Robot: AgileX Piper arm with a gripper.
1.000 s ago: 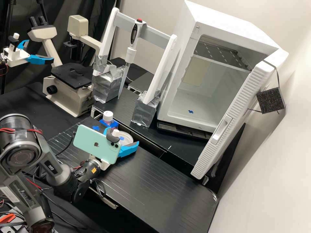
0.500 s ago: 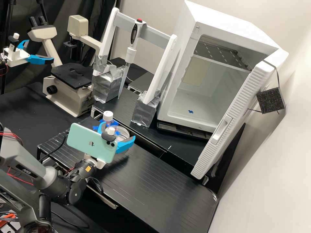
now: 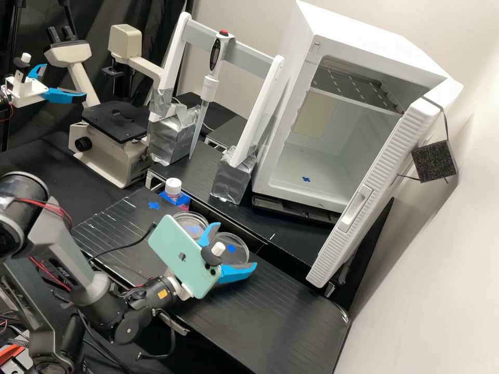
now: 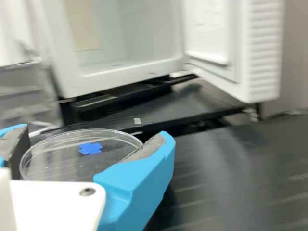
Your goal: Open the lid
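Clear round lid (image 4: 67, 161) clamped in blue pincer (image 3: 235, 246), frame centre, clear dish (image 3: 193, 221) just upper left, black worktop (image 3: 275, 306) below

A fruit sign (image 3: 182, 256) is on the green phone (image 3: 169, 239). Small print (image 3: 64, 274) and a yellow label (image 3: 162, 293) are on the grey arm (image 3: 49, 234). A blue cross (image 3: 154, 205) marks the bench (image 3: 280, 306).

The lid (image 4: 62, 161) looks like glossy plastic, foil (image 3: 231, 182) shiny, foam (image 3: 434, 162) rough.
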